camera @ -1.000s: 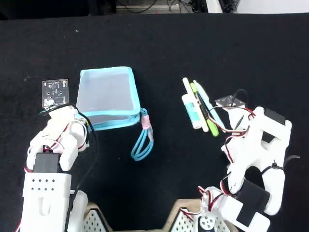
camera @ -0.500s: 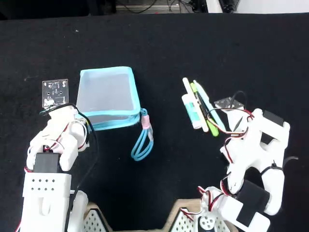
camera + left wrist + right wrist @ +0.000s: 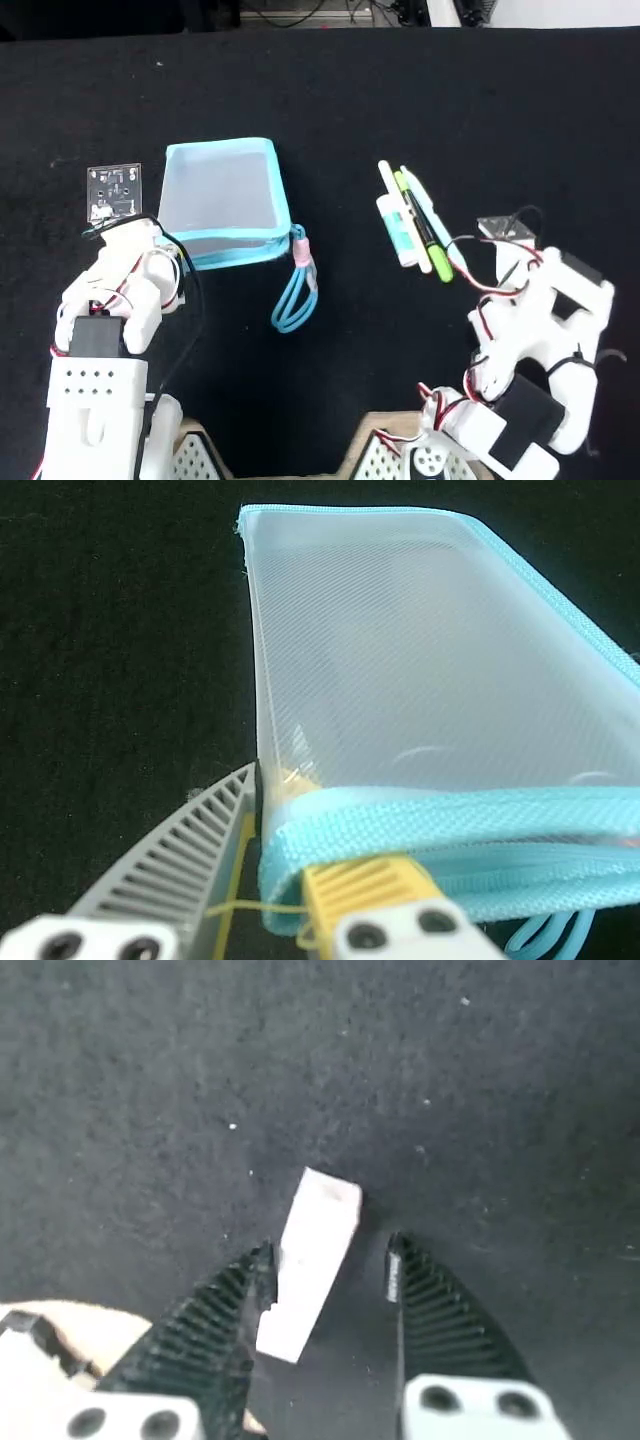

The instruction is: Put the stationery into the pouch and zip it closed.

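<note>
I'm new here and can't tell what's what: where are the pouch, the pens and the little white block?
pouch (image 3: 215, 190), high view, middle of its pale mesh face.
pens (image 3: 416, 224), high view, middle of the bundle.
white block (image 3: 310, 1258), right wrist view, middle of its long face.

table (image 3: 330, 90): flat black cloth, a few pale lint specks
pouch (image 3: 218, 195): milky see-through white, fine mesh weave; light-blue woven trim and zip band
strap (image 3: 293, 295): blue cord loop; pink tab (image 3: 300, 245) at the pouch end
stationery (image 3: 415, 220): white pen, lime-green highlighter, pale-blue pen, thin black pen, white stick with teal band
eraser (image 3: 308, 1260): plain white block
left gripper (image 3: 290, 820): one finger grey, the other yellow, both ribbed; white mounts
right gripper (image 3: 328, 1250): both fingers black, ribbed; white mounts
left arm (image 3: 100, 340), right arm (image 3: 540, 340): white shells, black motor blocks, red and black wires
square board (image 3: 113, 190), far left: silver-grey, pale dots
</note>
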You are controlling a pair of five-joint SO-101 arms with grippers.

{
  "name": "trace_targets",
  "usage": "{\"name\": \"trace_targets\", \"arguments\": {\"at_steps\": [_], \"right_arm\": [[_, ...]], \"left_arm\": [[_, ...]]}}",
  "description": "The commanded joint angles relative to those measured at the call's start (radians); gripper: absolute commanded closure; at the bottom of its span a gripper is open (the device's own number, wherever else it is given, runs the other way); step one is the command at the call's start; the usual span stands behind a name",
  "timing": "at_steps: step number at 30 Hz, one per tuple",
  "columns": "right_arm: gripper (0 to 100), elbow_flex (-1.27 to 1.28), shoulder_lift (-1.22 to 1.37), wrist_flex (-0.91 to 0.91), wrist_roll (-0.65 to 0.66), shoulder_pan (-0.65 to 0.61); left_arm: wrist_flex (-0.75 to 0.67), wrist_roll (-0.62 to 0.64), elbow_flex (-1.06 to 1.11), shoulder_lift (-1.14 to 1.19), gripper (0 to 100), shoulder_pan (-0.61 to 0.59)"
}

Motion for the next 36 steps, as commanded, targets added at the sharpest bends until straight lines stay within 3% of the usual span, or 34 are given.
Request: {"name": "trace_targets", "arguments": {"at_steps": [1, 9, 26, 33, 36], "right_arm": [[82.5, 0.027, -0.041, -0.06, -0.02, -0.031], [82.5, -0.007, -0.041, -0.061, -0.147, -0.087], [82.5, -0.004, -0.041, -0.06, -0.15, -0.083], [98.2, -0.01, -0.041, -0.06, -0.15, -0.081], [97.8, -0.038, -0.044, -0.034, -0.152, -0.081]], "left_arm": [[-0.006, 0.008, -0.002, -0.002, 97, 0.001], [-0.006, 0.008, -0.002, -0.002, 97, 0.001], [-0.006, 0.008, -0.002, -0.002, 97, -0.001], [-0.006, 0.008, -0.004, -0.002, 97, -0.001], [-0.006, 0.008, -0.005, -0.002, 97, -0.001]]}}
